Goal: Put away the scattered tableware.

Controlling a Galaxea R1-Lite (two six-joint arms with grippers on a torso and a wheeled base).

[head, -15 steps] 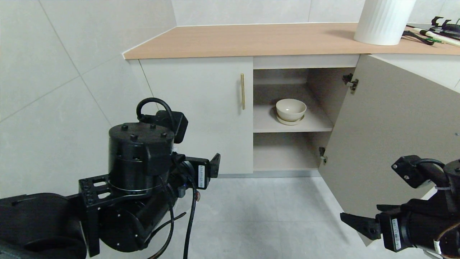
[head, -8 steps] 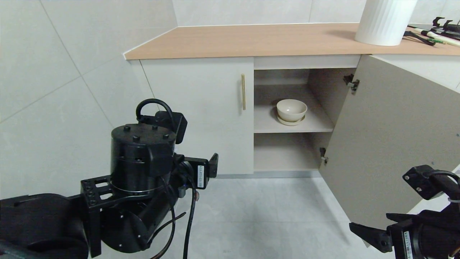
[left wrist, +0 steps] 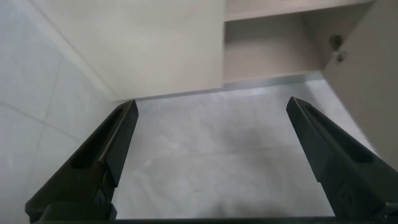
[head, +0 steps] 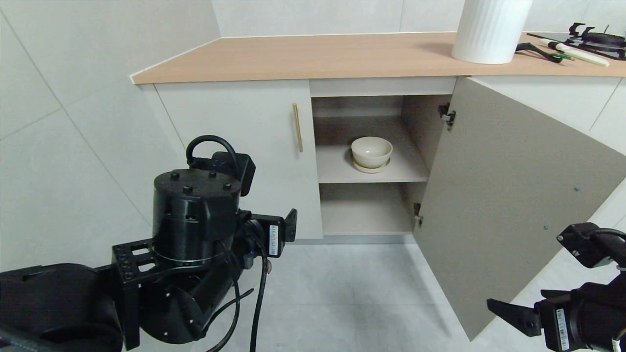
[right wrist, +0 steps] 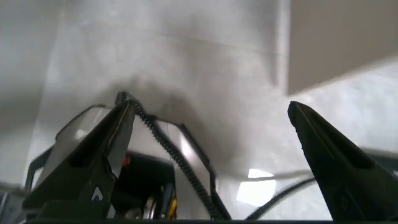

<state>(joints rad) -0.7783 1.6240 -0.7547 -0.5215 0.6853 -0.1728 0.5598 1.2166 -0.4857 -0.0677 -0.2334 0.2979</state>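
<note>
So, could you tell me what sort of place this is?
Most likely a kitchen: a wooden countertop over pale cabinets, a cream ceramic bowl shelved in the open one, and what looks like a black stove burner on the counter.

Cabinet under the wooden worktop (head: 318,54) has its right door (head: 508,195) swung wide open and the left door (head: 234,146) shut (slim gold handle on that one). On the upper shelf (head: 337,171) a cream bowl (head: 371,150) sits upright on a small plate (head: 370,169). Far right on the worktop there's a white ribbed container (head: 489,29), with a few utensils (head: 562,49) lying just beside it. The left pincer (head: 289,229) hangs near left over the tiled floor (head: 342,293). The right pincer (head: 508,315) is near right, low beside the open door.
</note>
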